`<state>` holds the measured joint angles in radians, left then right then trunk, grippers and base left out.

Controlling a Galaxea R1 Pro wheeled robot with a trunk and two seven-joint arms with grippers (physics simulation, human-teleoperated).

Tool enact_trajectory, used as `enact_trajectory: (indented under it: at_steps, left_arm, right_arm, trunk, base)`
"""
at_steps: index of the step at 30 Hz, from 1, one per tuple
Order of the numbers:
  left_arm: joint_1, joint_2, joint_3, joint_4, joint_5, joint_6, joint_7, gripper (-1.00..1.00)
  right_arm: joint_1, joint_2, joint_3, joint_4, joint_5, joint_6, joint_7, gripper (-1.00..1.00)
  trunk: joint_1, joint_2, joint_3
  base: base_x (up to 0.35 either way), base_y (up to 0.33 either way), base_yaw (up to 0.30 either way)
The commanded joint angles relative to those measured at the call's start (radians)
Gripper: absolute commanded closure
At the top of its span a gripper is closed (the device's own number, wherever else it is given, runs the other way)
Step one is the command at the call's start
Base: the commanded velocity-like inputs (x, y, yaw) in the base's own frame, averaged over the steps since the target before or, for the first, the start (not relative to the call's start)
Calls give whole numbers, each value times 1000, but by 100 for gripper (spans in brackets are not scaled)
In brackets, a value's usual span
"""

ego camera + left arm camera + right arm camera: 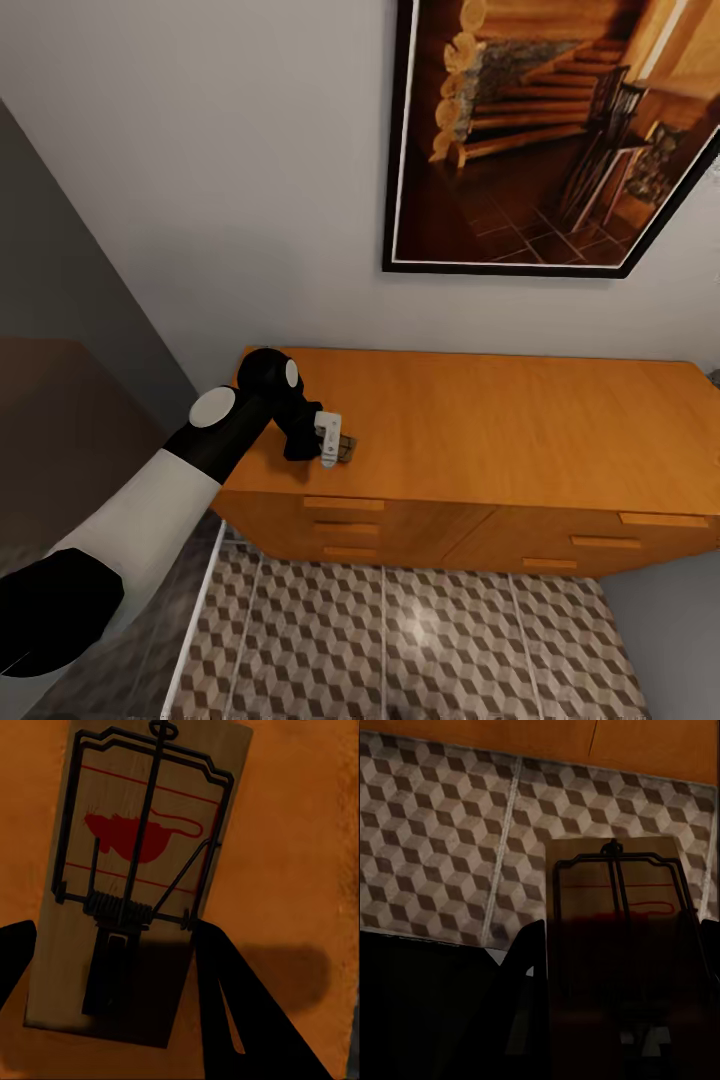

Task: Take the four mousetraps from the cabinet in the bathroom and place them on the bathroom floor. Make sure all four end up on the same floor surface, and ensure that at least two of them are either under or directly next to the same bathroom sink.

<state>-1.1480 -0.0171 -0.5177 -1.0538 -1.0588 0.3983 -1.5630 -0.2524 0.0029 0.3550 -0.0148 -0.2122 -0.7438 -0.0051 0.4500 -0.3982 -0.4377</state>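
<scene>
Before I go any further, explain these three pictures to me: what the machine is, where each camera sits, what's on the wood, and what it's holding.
This is a simulated two-armed robot on wheels, steered by a person. The big picture comes from a camera on its head, looking down over its arms. The other two come from cameras near each gripper, looking along the fingers.

In the head view, the black-and-white left arm reaches onto the top of the orange-brown cabinet, under a framed picture. The left gripper is at a mousetrap lying on that top. The left wrist view shows it close up: a wooden board with a wire spring and a red mouse mark, dark fingers on either side of its near end. Whether they are already squeezing it is not clear.

The right wrist view shows a second mousetrap held in the right gripper above the patterned bathroom floor.
</scene>
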Motion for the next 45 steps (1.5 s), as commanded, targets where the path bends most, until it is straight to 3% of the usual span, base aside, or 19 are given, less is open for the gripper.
enact_trajectory:
  at_steps: [1,31,45]
  left_arm:
    - [-1,0,-1,0,-6,5,-8,100]
    - [5,9,-1,20,-6,5,-8,100]
    - [10,7,-2,153,-6,4,-8,100]
  right_arm:
    - [-1,0,9,1,-10,-3,2,100]
    - [-1,0,9,1,-10,-3,2,100]
    - [-1,0,9,1,-10,-3,2,100]
  trunk:
    - [0,-2,-2]
    - [0,-2,-2]
    - [0,-2,-2]
  base:
    - [-307,-153,0]
    - [-327,-99,0]
    - [-331,-89,0]
